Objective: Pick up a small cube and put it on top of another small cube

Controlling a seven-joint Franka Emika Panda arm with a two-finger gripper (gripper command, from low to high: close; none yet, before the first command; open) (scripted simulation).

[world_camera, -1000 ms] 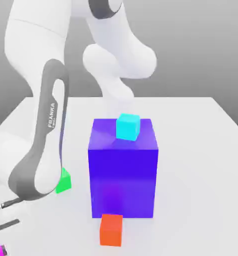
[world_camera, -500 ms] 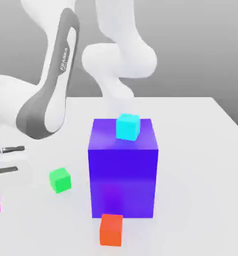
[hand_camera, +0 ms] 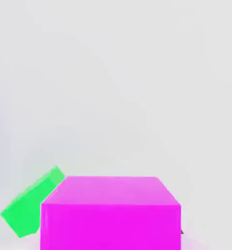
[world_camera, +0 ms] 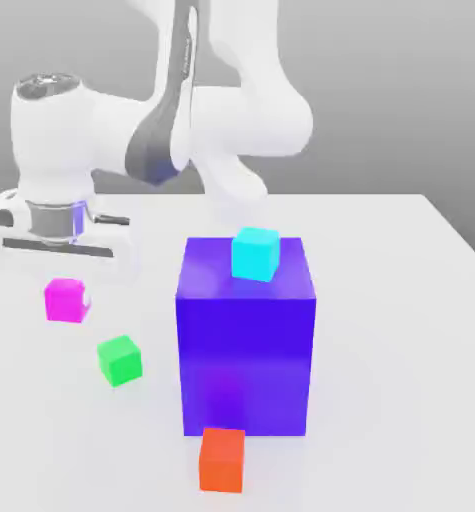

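Note:
The small magenta-pink cube (world_camera: 66, 302) hangs just under my hand at the exterior view's left, and my gripper (world_camera: 65, 284) is shut on it. In the hand view the same pink cube (hand_camera: 110, 212) sits very close to the camera. A small green cube (world_camera: 119, 360) rests on the white table, a little toward the exterior view's right and nearer the front than the pink one. In the hand view the green cube (hand_camera: 32, 202) peeks out beside and beyond the pink cube, apart from it.
A large blue-purple cube (world_camera: 246, 345) stands mid-table with a small cyan cube (world_camera: 255, 252) on its top. A small red cube (world_camera: 222, 460) lies just in front of it. My arm arches over the back of the white table (world_camera: 401, 330).
My hand has swung up from the exterior view's lower-left corner and moved right, carrying the pink cube along. The green cube, earlier half hidden by the arm, now shows fully.

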